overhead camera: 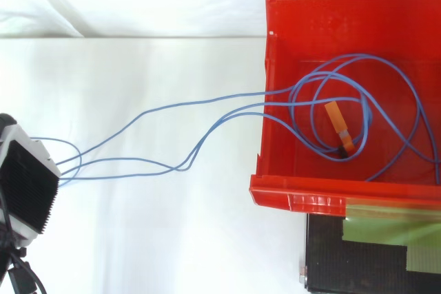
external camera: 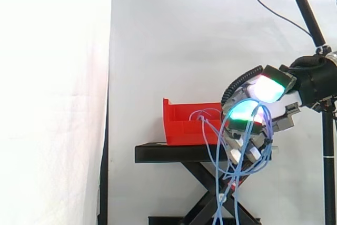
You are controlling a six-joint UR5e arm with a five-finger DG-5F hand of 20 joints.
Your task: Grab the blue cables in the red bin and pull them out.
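Hand clamped on blue cables, clear of bin

Hand [external camera: 269, 91] has fingers curled round blue cables [overhead camera: 180, 166]. Fingertips [external camera: 243, 111] glow white + cyan-green. Strands loop over them and hang below stand level. Side view: hand overlaps right end of black stand [external camera: 174, 154]. Top view: cables run from hand across white surface and over near wall of red bin [overhead camera: 289, 194]. Remaining loops lie coiled on bin floor w/ orange tag [overhead camera: 340, 127]. Hand is well apart from bin rim.

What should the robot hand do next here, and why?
Probably pull farther away from the red bin: the robot hand is closed round the blue cables, but their loops and an orange plug lie inside the bin.
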